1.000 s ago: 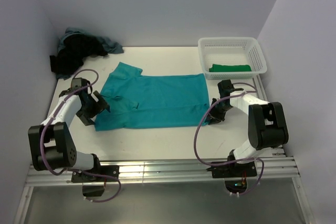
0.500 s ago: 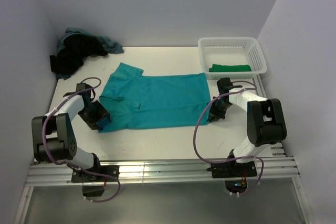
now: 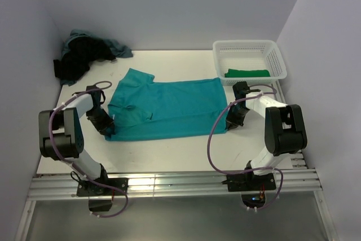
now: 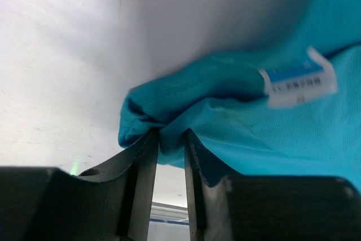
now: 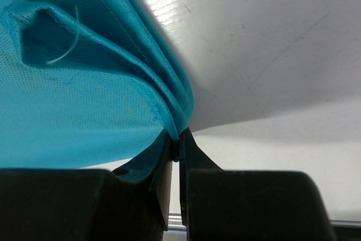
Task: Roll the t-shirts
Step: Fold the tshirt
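A bright teal t-shirt point(image 3: 166, 108) lies spread flat across the middle of the table, collar to the left. My left gripper point(image 3: 108, 127) is at its near left corner. In the left wrist view the left gripper point(image 4: 171, 136) pinches a bunched fold of the teal t-shirt point(image 4: 271, 134) between its fingers. My right gripper point(image 3: 228, 122) is at the near right hem. The right wrist view has the right gripper point(image 5: 177, 139) shut tight on the doubled edge of the teal t-shirt point(image 5: 73, 105). A dark green t-shirt point(image 3: 247, 73) lies in the basket.
The white mesh basket point(image 3: 248, 43) stands at the back right corner. A heap of black and grey-blue t-shirts point(image 3: 84, 52) sits at the back left against the wall. Grey walls close in the table on three sides.
My left gripper has slid in to the shirt's near left corner and its jaws have closed on the fabric. The right gripper's jaws have tightened on the hem.
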